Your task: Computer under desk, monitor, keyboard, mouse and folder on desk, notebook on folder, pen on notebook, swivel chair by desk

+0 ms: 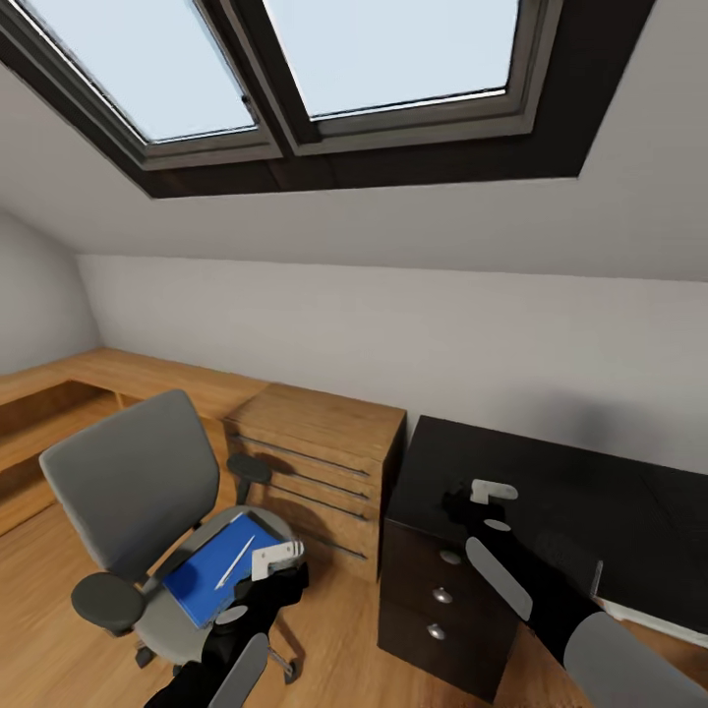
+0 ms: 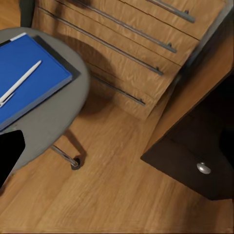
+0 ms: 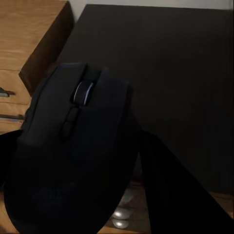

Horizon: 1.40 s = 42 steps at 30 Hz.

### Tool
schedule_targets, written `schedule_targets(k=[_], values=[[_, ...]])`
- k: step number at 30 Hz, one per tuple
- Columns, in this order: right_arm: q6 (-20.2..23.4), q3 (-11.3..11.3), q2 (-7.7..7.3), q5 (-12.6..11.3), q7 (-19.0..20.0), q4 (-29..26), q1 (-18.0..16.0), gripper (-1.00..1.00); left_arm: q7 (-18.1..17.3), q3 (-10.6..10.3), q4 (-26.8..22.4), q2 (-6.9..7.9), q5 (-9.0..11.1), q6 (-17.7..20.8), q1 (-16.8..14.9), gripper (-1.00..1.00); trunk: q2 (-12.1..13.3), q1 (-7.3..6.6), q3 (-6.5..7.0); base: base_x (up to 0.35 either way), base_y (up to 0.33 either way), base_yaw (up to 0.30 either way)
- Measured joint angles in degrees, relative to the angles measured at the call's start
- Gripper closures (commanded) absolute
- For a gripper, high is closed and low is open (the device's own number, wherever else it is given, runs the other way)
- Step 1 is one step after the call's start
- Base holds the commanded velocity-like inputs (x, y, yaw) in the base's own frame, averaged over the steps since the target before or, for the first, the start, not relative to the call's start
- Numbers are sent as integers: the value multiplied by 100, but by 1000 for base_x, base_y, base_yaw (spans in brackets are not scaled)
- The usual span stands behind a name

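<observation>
Overhead, the bedroom (image 1: pixel 393 295) has a sloped pale ceiling with 2 dark-framed skylights (image 1: pixel 295 69) and a light wood floor (image 2: pixel 112 195). The desk (image 1: pixel 551 492) is the largest piece: a glossy black top over a black drawer unit with round silver knobs (image 1: pixel 442 595), lying directly beneath the right gripper (image 1: pixel 470 503). Just beside it, toward the left gripper (image 1: pixel 278 562), stands a light-wood drawer chest (image 1: pixel 315 472) with long metal bar handles.

Under the left gripper is the swivel chair (image 1: pixel 133 482), grey and upholstered, with a tall back, dark oval armrests and a metal castor base. Flat on its seat lies the folder (image 2: pixel 24 83), a bright blue rectangle with a pale page edge, its long axis running from one armrest toward the other. The pen (image 2: pixel 22 80), a thin white stick, rests on it diagonally.

The right gripper is clamped on the mouse (image 3: pixel 73 151), matte black and rounded, with a scroll wheel set between 2 buttons; its nose points away from the wrist, over the desk top. Whether the left gripper's jaws are apart or together I cannot tell.
</observation>
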Motion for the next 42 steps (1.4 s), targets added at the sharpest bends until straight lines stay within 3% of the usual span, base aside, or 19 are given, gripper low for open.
schedule_targets(k=[7, 12, 15, 16, 18, 20, 21, 24, 33, 42], values=[[236, -143, -25, -5, 5, 0, 0, 100, 9, 3, 581, -8, 9, 5, 0, -100, 0, 0, 5, 0, 0, -287], [541, -535, -33, -9, 26, -2, -1, 100, 3, 1, 1741, -9, -5, -14, 1, -100, 1, 0, 5, 0, 0, -296], [862, -602, -30, -11, 29, -23, 0, 100, -25, -6, 2539, -13, 6, -129, 0, -100, 1, 0, 5, 0, 0, -297], [970, -615, -14, -10, 30, -27, 0, 100, -43, -23, 3053, -36, 8, -702, 1, -100, 1, 0, 4, 0, 0, -297], [1004, -619, 3, -9, 28, -28, 0, 100, -62, -92, 3519, -53, -3, -1311, 0, -100, 0, 0, 5, 0, 0, -297], [1006, -620, 16, -8, 26, -28, 0, 100, -450, -911, 4435, -59, -38, -2270, 0, -100, 0, 0, 4, 0, 0, -297], [1001, -621, 17, -7, 27, -29, 0, 100, -557, -1045, 4563, -59, -48, -2472, 0, -100, 0, 0, 5, 0, 0, -297], [993, -624, 18, -7, 29, -29, 0, 100, -714, -1213, 4739, -61, -39, -2811, -1, -100, 0, 0, 5, 0, 0, -297], [990, -638, 10, 5, 20, -29, -1, 100, -755, -1258, 4924, -61, -24, -2917, -1, -100, -1, 0, 5, 0, -67, -298], [958, -1129, -16, 26, 38, 12, -1, 100, -743, -1210, 4955, -53, 6, -2928, -1, -100, -1, 0, 5, 0, -81, -298]])
